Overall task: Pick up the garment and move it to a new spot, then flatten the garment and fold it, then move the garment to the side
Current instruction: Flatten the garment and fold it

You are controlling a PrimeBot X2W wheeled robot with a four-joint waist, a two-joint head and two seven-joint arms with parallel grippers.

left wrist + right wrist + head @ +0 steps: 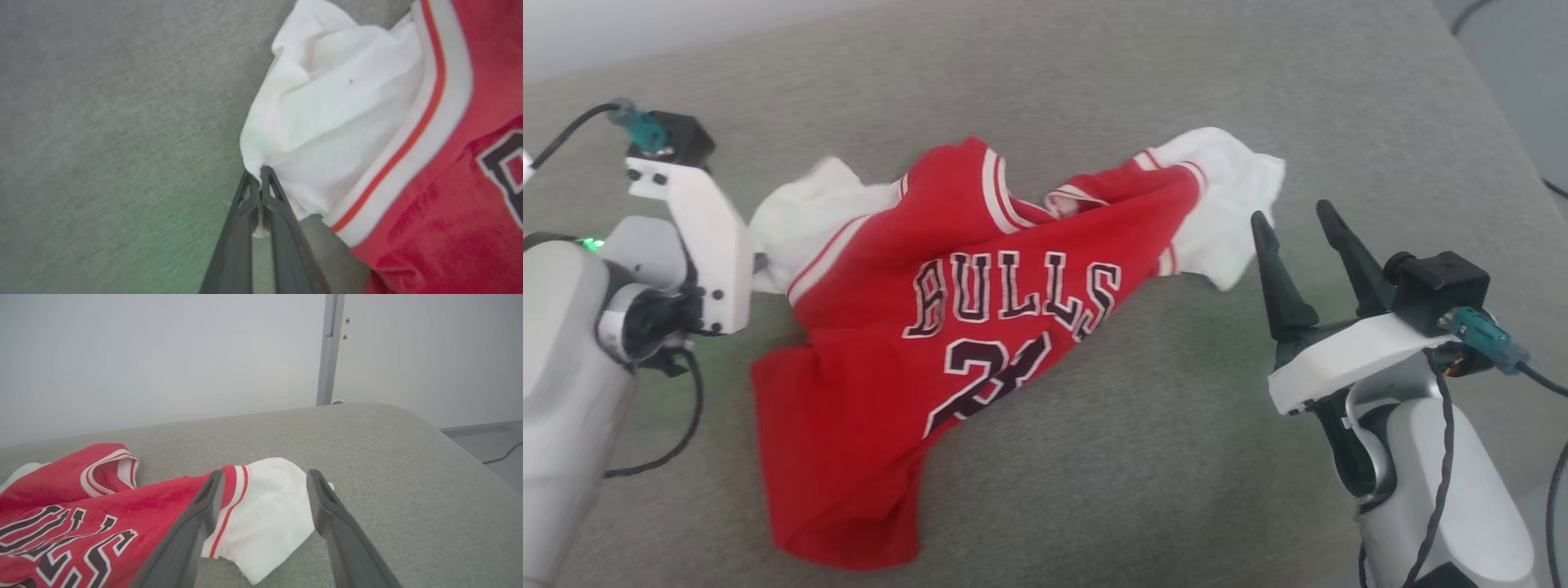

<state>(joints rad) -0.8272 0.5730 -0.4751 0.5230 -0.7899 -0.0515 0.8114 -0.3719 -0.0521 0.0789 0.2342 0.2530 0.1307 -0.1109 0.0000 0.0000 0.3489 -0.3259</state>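
Padded surface (1176, 490): grey fabric, carries all.
Garment (915, 327): red BULLS shirt, crumpled, mid-surface, print up.
L end effector (258, 176): fingers closed, pinching edge of left white sleeve (327, 122).
R end effector (1294, 211): fingers spread, empty, near right white sleeve (1225, 212).

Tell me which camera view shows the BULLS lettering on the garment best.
The head view: the whole lettering on the garment reads face-on. The left wrist view catches one letter's edge; the right wrist view shows some letters, slanted.
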